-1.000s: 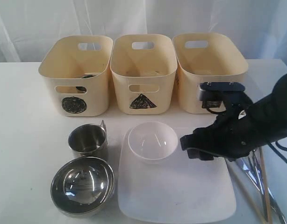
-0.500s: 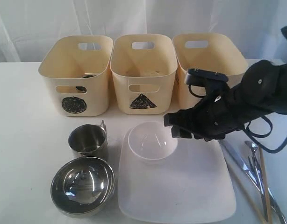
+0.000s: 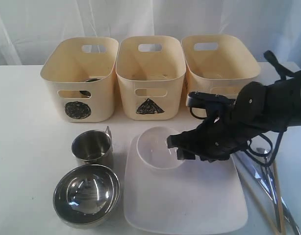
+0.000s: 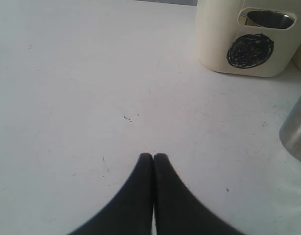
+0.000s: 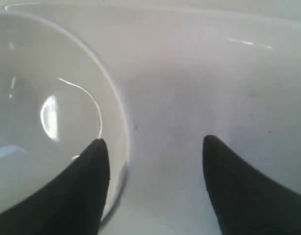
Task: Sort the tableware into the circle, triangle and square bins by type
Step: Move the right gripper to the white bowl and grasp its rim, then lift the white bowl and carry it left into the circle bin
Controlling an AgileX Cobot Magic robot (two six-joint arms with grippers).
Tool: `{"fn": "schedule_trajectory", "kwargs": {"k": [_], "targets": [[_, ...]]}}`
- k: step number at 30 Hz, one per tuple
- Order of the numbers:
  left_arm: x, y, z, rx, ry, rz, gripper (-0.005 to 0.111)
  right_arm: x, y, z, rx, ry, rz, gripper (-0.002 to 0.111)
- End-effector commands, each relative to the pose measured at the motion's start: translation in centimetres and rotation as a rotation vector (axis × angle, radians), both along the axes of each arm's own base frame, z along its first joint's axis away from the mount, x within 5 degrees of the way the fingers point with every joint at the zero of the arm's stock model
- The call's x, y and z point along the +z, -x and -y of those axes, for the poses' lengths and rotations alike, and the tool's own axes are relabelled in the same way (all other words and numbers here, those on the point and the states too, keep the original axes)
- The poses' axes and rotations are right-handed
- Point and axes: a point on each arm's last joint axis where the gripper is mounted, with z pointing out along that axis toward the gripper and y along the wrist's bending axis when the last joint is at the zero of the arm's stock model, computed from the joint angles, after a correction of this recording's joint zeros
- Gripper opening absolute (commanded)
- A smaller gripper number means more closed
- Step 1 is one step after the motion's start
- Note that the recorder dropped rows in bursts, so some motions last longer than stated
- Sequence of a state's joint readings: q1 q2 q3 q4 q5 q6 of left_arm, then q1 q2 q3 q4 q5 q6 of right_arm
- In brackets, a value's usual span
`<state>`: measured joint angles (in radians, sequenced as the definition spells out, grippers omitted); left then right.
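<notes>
Right gripper [image 5: 154,140] spread wide — small white bowl [image 5: 42,73] rim between its fingers.

A: At the back?
B: Three bins in a row: circle bin [image 3: 79,78] left, triangle bin [image 3: 150,78] middle, third bin [image 3: 219,68] right.
A: Nearer?
B: Mug [image 3: 92,147] on the left, steel bowl [image 3: 87,195] just before it; plate [image 3: 189,205] to their right, small bowl [image 3: 151,147] on its far left corner.
A: Right of the plate?
B: Cutlery [image 3: 261,178] and chopsticks [image 3: 278,196], side by side on the table [image 3: 23,147].
</notes>
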<state>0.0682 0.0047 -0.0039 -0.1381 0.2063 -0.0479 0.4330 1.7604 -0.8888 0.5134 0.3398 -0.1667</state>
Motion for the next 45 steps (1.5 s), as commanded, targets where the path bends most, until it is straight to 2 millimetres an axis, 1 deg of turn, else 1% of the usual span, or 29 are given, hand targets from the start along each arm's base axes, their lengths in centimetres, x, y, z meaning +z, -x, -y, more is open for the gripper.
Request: {"fn": "schedule_trajectory", "kwargs": {"k": [1,3,5,7,12,15,19,22,25,30,33,35,36,40,43,45], "targets": [[-0.1,0.0,0.0,-0.001,0.002,0.005,0.0,0.3,-0.3,-1.3,0.019,-0.012,0.058,0.049],[-0.1,0.0,0.0,-0.001,0.002,0.005,0.0,0.5,-0.3,-1.9,0.034,-0.017,0.065,0.036],[-0.1,0.0,0.0,-0.001,0.002,0.005,0.0,0.8,-0.4,-2.1,0.04,-0.021,0.071,0.016],[-0.1,0.0,0.0,-0.001,0.002,0.005,0.0,1.0,-0.6,-2.2,0.04,-0.026,0.08,0.0],[-0.1,0.0,0.0,-0.001,0.002,0.005,0.0,1.5,-0.9,-2.4,0.042,-0.035,0.093,0.0],[-0.1,0.0,0.0,-0.001,0.002,0.005,0.0,2.6,-0.7,-2.3,0.042,-0.048,0.12,0.0],[-0.1,0.0,0.0,-0.001,0.002,0.005,0.0,4.8,-0.6,-2.1,0.028,-0.079,0.203,0.0],[-0.1,0.0,0.0,-0.001,0.002,0.005,0.0,6.8,-0.7,-2.0,0.01,-0.112,0.282,0.0],[-0.1,0.0,0.0,-0.001,0.002,0.005,0.0,9.0,-1.3,-2.3,0.006,-0.145,0.349,0.0],[-0.1,0.0,0.0,-0.001,0.002,0.005,0.0,13.0,-3.4,-3.3,0.004,-0.198,0.49,0.0],[-0.1,0.0,0.0,-0.001,0.002,0.005,0.0,14.7,-5.1,-4.0,0.032,-0.194,0.589,0.0],[-0.1,0.0,0.0,-0.001,0.002,0.005,0.0,15.4,-6.2,-4.6,0.042,-0.194,0.632,0.0],[-0.1,0.0,0.0,-0.001,0.002,0.005,0.0,15.6,-6.9,-4.9,0.044,-0.195,0.648,0.0],[-0.1,0.0,0.0,-0.001,0.002,0.005,0.0,15.4,-9.6,-6.3,0.068,-0.182,0.686,0.0],[-0.1,0.0,0.0,-0.001,0.002,0.005,0.0,14.7,-11.5,-7.4,0.08,-0.175,0.702,0.0],[-0.1,0.0,0.0,-0.001,0.002,0.005,0.0,14.3,-12.4,-8.2,0.106,-0.16,0.72,0.0]]}}
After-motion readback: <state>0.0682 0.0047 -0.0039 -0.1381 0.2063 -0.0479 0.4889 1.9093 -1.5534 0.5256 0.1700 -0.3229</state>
